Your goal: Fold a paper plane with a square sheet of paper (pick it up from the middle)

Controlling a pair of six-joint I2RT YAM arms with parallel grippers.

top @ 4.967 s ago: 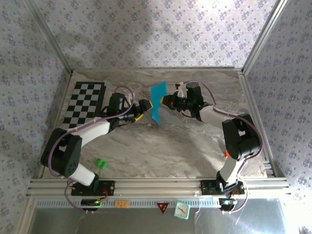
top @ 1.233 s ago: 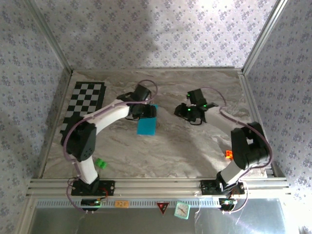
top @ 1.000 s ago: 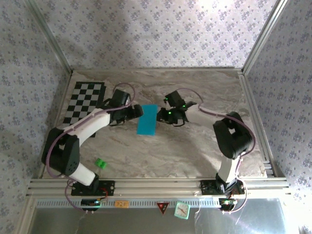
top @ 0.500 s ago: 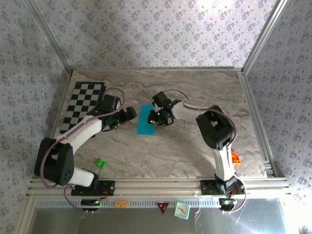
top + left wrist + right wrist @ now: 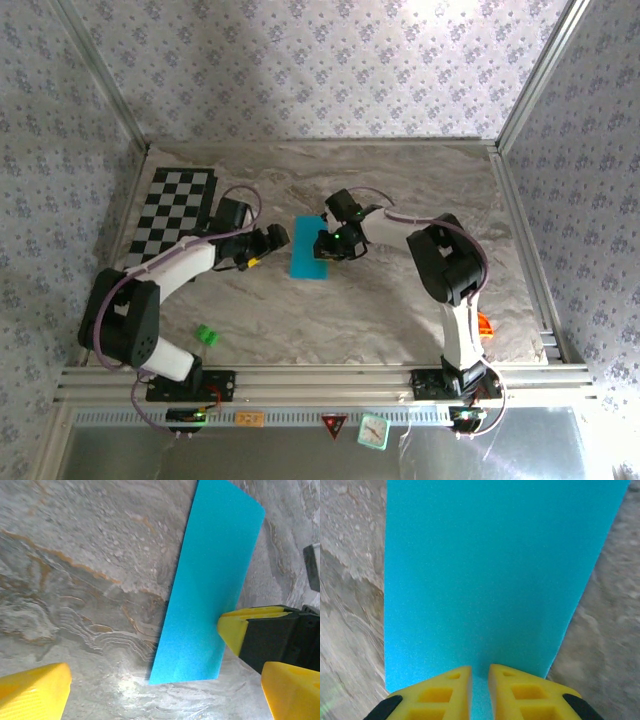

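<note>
Two grippers meet at the square sheet of paper (image 5: pixel 307 247), folded on the table (image 5: pixel 420 300), in the top view; left wrist view: left gripper (image 5: pixel 165 690) spread wide beside it (free to regrip); right wrist view: right gripper (image 5: pixel 480 677) nearly closed, tips apparently pinning its edge.

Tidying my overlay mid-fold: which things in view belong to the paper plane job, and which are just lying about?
In the job:
cyan sheet of paper, a narrow rectangle flat on the table
right gripper, tips on the paper
left gripper, open beside it

Lying about:
small green block
checkerboard mat
orange object near the right arm's base
</note>
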